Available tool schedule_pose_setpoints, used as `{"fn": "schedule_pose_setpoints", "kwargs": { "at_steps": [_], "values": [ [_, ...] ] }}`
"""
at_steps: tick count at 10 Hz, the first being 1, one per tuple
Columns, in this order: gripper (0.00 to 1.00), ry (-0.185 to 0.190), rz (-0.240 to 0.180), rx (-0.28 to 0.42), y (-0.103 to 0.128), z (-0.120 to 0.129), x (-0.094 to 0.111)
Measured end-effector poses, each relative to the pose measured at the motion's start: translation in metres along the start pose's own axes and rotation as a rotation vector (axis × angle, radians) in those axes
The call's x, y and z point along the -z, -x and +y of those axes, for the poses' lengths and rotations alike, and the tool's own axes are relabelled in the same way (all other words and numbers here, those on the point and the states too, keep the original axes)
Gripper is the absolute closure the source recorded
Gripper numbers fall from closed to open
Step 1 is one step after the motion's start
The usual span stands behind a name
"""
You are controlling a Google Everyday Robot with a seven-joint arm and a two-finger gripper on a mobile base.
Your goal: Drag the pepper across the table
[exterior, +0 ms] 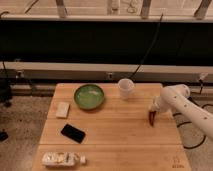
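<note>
The pepper [151, 119] is a slim dark red chili that hangs nearly upright, tip down, at the right side of the light wooden table [120, 140]. My gripper [153, 112] comes in from the right on a white arm [186, 105] and is shut on the pepper's upper end. The pepper's tip is at or just above the tabletop; I cannot tell whether it touches.
A green bowl [89, 96] and a white cup [125, 88] stand at the back of the table. A pale sponge [62, 109] and a black phone [73, 133] lie at the left. A plastic bottle [62, 159] lies at the front left corner. The table's right edge is close to the gripper.
</note>
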Motion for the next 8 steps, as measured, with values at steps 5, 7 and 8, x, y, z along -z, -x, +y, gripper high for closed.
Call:
{"fn": "schedule_pose_setpoints", "kwargs": {
  "at_steps": [5,7,8],
  "values": [
    [1.0,0.005,0.004,-0.007,0.0039,0.0071,0.0026],
    [1.0,0.01,-0.001,-0.006,0.0094,0.0103,0.0027],
    [1.0,0.012,0.002,-0.008,0.0097,0.0129,0.0038]
  ]
}}
